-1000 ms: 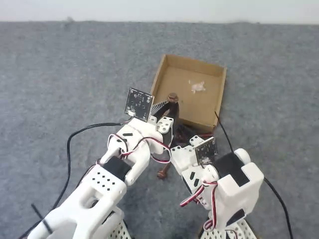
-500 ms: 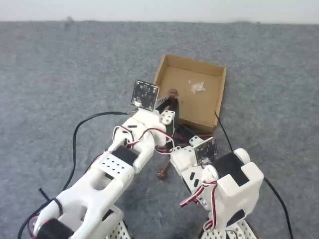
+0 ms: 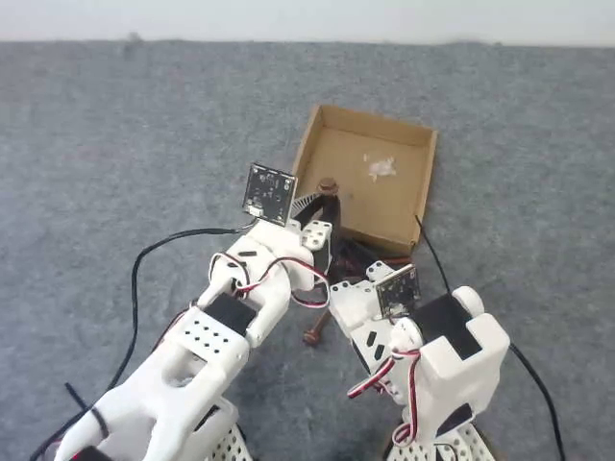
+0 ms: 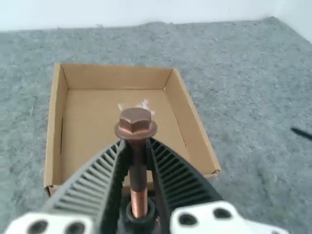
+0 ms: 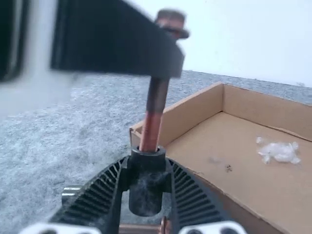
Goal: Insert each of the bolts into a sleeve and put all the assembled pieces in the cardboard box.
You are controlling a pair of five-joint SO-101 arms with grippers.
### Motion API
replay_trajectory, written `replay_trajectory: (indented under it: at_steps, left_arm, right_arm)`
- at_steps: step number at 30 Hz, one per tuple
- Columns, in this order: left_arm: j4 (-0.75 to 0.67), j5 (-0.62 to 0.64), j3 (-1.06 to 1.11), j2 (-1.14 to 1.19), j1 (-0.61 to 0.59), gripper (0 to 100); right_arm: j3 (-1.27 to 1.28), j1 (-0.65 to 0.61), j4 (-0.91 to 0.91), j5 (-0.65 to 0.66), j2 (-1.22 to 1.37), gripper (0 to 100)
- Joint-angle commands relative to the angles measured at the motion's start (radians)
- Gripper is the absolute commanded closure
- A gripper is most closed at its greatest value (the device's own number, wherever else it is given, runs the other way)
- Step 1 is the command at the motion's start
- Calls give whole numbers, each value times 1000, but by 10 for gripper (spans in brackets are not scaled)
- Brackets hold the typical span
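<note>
My left gripper (image 4: 136,146) is shut on a copper bolt (image 4: 136,125), held upright with its hex head on top, at the near left corner of the cardboard box (image 3: 430,182). The bolt's shaft (image 5: 154,114) runs down into a black sleeve (image 5: 145,180). My right gripper (image 5: 145,168), just below the left one, is shut on that sleeve. In the high view the bolt head (image 3: 328,185) shows above the box's near wall, and the left arm hides the sleeve.
A second bolt (image 3: 313,334) lies on the grey carpet between the two arms. The open box (image 4: 187,117) holds a small white scrap (image 3: 381,168). Cables trail from both arms over the carpet.
The left arm swung a little toward the box and then back, with the bolt still in its grip. The right arm has kept still.
</note>
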Motion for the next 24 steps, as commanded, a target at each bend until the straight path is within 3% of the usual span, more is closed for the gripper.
replay_trajectory:
  at_steps: [1, 24]
  left_arm:
    - [6, 5, -8, -21, 5, 991]
    - [31, -29, 25, 8, 3, 991]
  right_arm:
    - [20, 30, -33, 20, -44, 993]
    - [26, 47, -35, 78, -48, 993]
